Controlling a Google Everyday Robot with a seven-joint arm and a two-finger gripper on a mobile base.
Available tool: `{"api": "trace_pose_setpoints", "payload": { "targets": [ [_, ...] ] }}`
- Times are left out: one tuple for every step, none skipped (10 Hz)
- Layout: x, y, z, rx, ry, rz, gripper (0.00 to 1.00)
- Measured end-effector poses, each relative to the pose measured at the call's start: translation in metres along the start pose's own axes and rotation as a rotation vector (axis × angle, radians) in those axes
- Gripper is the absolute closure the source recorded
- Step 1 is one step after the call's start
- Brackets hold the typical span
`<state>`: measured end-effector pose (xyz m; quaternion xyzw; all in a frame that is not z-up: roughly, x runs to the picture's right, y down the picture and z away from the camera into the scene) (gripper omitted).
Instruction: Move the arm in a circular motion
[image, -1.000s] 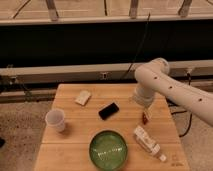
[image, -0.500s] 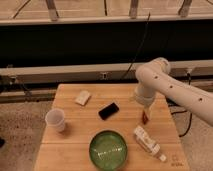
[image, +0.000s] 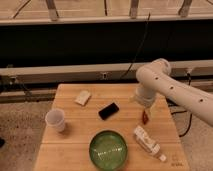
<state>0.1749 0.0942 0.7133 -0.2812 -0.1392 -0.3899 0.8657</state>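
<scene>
The white arm (image: 170, 87) of thick rounded segments with small dark dots comes in from the right edge and bends down over the right side of the wooden table (image: 75, 150). Its narrow tool end, the gripper (image: 145, 118), hangs well above the table, right of a black phone (image: 108, 110) and above a lying white bottle (image: 146, 141).
A white paper cup (image: 55, 120) stands at the left. A green bowl (image: 108, 149) sits at the front middle. A small pale packet (image: 83, 97) lies at the back left. A dark wall with rails and cables runs behind the table.
</scene>
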Motion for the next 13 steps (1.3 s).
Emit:
{"api": "trace_pose_setpoints", "payload": {
  "targets": [
    [0.0012, 0.0007, 0.0001, 0.0, 0.0, -0.001, 0.2],
    [0.0033, 0.0014, 0.0003, 0.001, 0.001, -0.003, 0.2],
    [0.0042, -0.0001, 0.0002, 0.002, 0.001, -0.01, 0.2],
    [0.0056, -0.0023, 0.0008, 0.003, 0.001, -0.022, 0.2],
    [0.0067, -0.0032, 0.0011, 0.004, 0.002, -0.026, 0.2],
    [0.007, -0.0031, 0.0014, 0.003, 0.003, -0.03, 0.2],
    [0.0065, -0.002, 0.0016, 0.002, 0.003, -0.035, 0.2],
    [0.0051, -0.0009, 0.0009, 0.0, 0.004, -0.045, 0.2],
    [0.0042, -0.0005, 0.0012, -0.002, 0.004, -0.05, 0.2],
    [0.0027, -0.001, 0.0012, -0.001, 0.005, -0.058, 0.2],
    [0.0034, -0.0008, 0.0012, 0.0, 0.006, -0.063, 0.2],
    [0.005, -0.0011, 0.0018, 0.001, 0.006, -0.07, 0.2],
    [0.0062, -0.0021, 0.0023, 0.001, 0.007, -0.076, 0.2]
  ]
}}
